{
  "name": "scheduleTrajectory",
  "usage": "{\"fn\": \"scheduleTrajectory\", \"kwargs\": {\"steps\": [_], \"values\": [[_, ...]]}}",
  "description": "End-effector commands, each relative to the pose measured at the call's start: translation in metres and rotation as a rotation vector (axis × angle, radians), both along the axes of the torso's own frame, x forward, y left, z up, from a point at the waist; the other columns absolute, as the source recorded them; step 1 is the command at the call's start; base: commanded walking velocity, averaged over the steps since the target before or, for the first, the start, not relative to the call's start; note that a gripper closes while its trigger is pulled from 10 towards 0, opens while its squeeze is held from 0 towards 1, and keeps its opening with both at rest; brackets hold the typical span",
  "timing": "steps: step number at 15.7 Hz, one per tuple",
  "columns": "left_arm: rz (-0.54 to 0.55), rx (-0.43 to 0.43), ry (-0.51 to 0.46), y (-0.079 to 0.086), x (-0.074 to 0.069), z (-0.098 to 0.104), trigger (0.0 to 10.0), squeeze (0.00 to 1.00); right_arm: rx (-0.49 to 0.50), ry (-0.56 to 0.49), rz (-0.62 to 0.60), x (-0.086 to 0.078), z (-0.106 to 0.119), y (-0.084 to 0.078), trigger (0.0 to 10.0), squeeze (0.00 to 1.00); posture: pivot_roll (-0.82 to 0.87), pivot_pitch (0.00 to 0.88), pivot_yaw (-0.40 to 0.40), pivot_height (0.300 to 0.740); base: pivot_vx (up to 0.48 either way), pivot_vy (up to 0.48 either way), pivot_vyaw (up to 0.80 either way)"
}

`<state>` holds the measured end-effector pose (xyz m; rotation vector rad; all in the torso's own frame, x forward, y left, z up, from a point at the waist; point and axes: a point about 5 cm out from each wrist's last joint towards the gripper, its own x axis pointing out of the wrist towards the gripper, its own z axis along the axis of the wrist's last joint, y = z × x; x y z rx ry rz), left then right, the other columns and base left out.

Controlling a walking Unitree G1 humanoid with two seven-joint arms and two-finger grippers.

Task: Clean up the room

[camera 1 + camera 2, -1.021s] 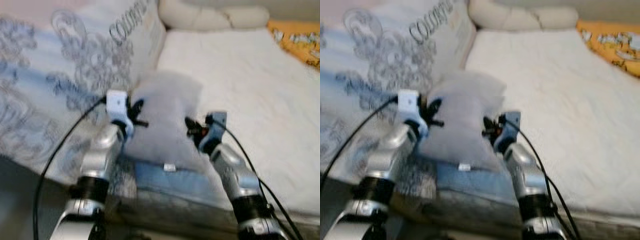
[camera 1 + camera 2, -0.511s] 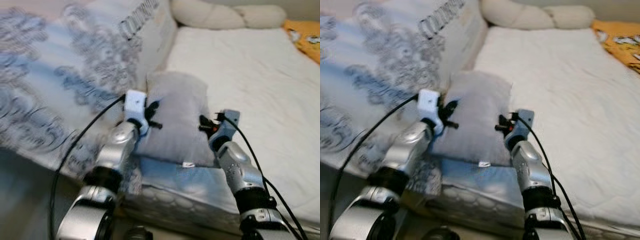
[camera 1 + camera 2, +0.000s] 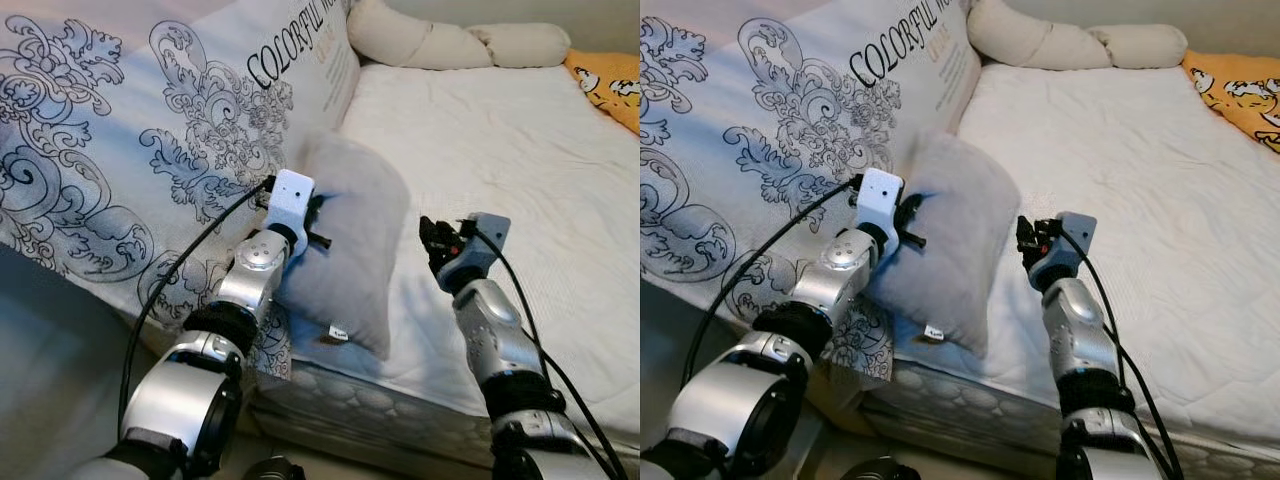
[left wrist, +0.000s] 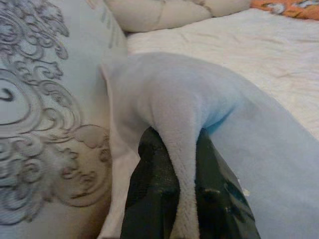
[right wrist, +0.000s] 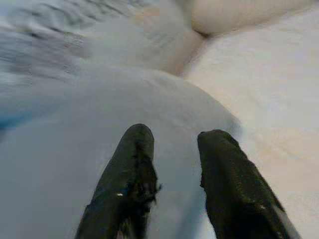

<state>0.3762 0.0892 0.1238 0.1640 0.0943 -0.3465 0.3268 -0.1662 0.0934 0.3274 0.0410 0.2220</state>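
Gripping grey pillow at mattress edge

Left gripper (image 4: 184, 194) pinches a fold of the grey pillow (image 3: 355, 240), which stands tilted on the mattress (image 3: 520, 150) near edge, leaning toward the patterned duvet (image 3: 130, 150). Right gripper (image 5: 174, 174) hovers beside it, fingers parted, holding nothing. Bare mattress extends rightward.

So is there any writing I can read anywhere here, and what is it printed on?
"COLORFUL" in dark capitals, followed by a word cut off after what looks like "M" or "H", on the large patterned bedding at the robot's left.
A smaller line beneath it: too small to read.
White tag on the grey pillow: too small to read.
Orange printed fabric: pictures, no legible text.
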Motion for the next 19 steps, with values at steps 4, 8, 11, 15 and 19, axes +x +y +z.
{"fn": "scheduleTrajectory", "kwargs": {"steps": [4,8,11,15,19], "values": [[0.096,0.095,-0.182,0.022,0.015,0.031,10.0,0.0,-0.083,-0.135,0.291,-0.014,0.02,0.005,10.0,1.0,0.0,0.0,0.104,0.74,0.0,0.0,0.0],[0.108,0.13,-0.273,0.023,0.022,0.052,10.0,0.0,-0.086,-0.182,0.36,-0.018,0.032,0.006,10.0,1.0,-0.02,0.0,0.103,0.74,0.0,0.0,0.0],[0.089,0.162,-0.298,0.011,0.023,0.056,10.0,0.0,-0.146,-0.184,0.4,-0.027,0.035,0.004,10.0,1.0,-0.09,0.001,0.094,0.74,0.0,0.0,0.0],[0.007,0.144,-0.352,-0.014,0.023,0.069,10.0,0.0,-0.168,-0.197,0.362,-0.043,0.048,-0.008,10.0,1.0,-0.18,0.067,0.077,0.74,0.0,0.0,0.0],[0.054,0.288,-0.393,-0.014,0.028,0.078,10.0,0.0,-0.218,-0.182,0.384,-0.064,0.058,-0.012,10.0,1.0,-0.27,0.126,0.08,0.74,0.0,0.0,0.0]]}}
